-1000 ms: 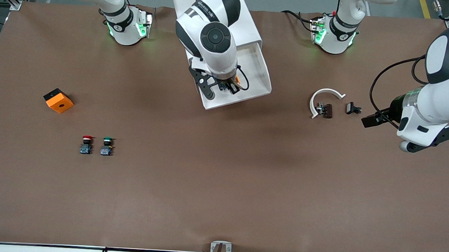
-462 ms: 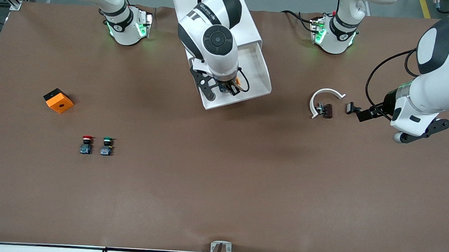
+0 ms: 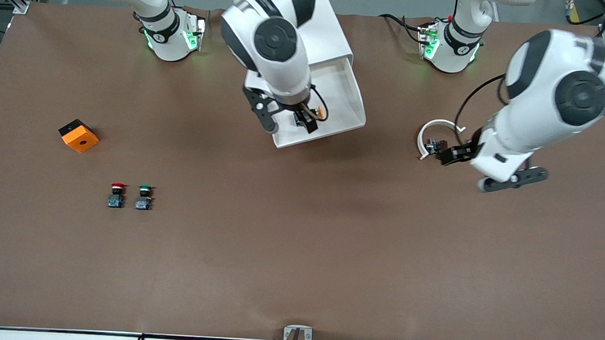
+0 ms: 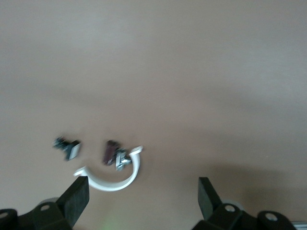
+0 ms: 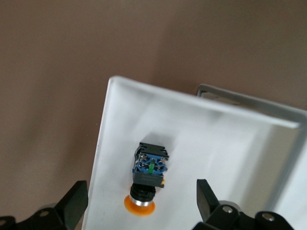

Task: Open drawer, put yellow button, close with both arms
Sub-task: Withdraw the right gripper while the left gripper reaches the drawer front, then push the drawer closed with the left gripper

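Note:
The drawer (image 3: 344, 86) stands pulled out of the white cabinet (image 3: 326, 34), its white tray (image 5: 225, 143) showing. The yellow button (image 5: 149, 175) lies on its side in the tray, near the tray's front edge, cap toward the right. In the front view only a bit of its orange cap (image 3: 320, 110) shows beside the right gripper (image 3: 305, 120). My right gripper (image 5: 140, 191) hangs open just above the button, one finger on each side, not touching it. My left gripper (image 3: 449, 153) is open and empty over small parts on the table; it also shows in the left wrist view (image 4: 141, 186).
A white curved clip (image 3: 436, 125) and a dark small part (image 4: 110, 152) lie under the left gripper, another small part (image 4: 67, 146) beside them. An orange block (image 3: 79, 136), a red-capped button (image 3: 117, 194) and a green-capped button (image 3: 144, 196) sit toward the right arm's end.
The left arm has swung in from the table's end toward the middle, and its gripper is now over the white clip. The right arm has shifted slightly over the tray.

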You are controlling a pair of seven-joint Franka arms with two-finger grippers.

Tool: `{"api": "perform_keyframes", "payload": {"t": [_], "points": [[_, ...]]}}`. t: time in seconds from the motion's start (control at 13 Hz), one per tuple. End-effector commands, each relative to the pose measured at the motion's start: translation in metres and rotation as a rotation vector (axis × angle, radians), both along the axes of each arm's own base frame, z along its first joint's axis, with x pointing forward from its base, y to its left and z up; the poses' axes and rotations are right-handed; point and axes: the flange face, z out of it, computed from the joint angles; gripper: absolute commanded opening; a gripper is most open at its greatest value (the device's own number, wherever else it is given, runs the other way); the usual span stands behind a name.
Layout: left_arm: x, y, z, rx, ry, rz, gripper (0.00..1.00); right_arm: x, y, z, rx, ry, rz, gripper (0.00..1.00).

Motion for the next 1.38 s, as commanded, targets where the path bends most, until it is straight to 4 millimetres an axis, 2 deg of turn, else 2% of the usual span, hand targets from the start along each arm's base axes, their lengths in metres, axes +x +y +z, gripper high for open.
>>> {"api": "perform_keyframes", "payload": {"t": [0.0, 0.15, 0.31, 0.46, 0.54, 0.69, 0.77, 1.0, 1.31], "points": [[0.003, -0.042, -0.036, -0.021, -0.030, -0.037, 1.00, 0.011, -0.064, 0.064, -0.001, 0.038, 0.115, 1.00], [0.000, -0.081, -0.058, -0.043, -0.040, -0.026, 1.00, 0.022, -0.123, 0.100, 0.035, 0.044, 0.239, 1.00], [-0.010, -0.124, -0.078, -0.058, -0.036, 0.011, 1.00, 0.041, -0.198, 0.117, 0.089, 0.072, 0.396, 1.00], [-0.027, -0.164, -0.094, -0.052, -0.027, 0.060, 1.00, 0.059, -0.270, 0.121, 0.146, 0.070, 0.522, 1.00], [-0.035, -0.182, -0.102, -0.050, -0.019, 0.067, 1.00, 0.067, -0.305, 0.116, 0.151, 0.066, 0.583, 1.00], [-0.046, -0.213, -0.111, -0.072, 0.011, 0.139, 1.00, 0.077, -0.360, 0.104, 0.125, 0.067, 0.729, 1.00], [-0.056, -0.229, -0.114, -0.082, 0.032, 0.155, 1.00, 0.082, -0.382, 0.101, 0.132, 0.058, 0.749, 1.00], [-0.091, -0.268, -0.123, -0.057, 0.064, 0.173, 1.00, 0.092, -0.445, 0.078, 0.134, 0.018, 0.841, 1.00], [-0.145, -0.309, -0.126, -0.013, 0.137, 0.176, 1.00, 0.093, -0.498, 0.048, 0.133, -0.053, 0.911, 1.00]]}}
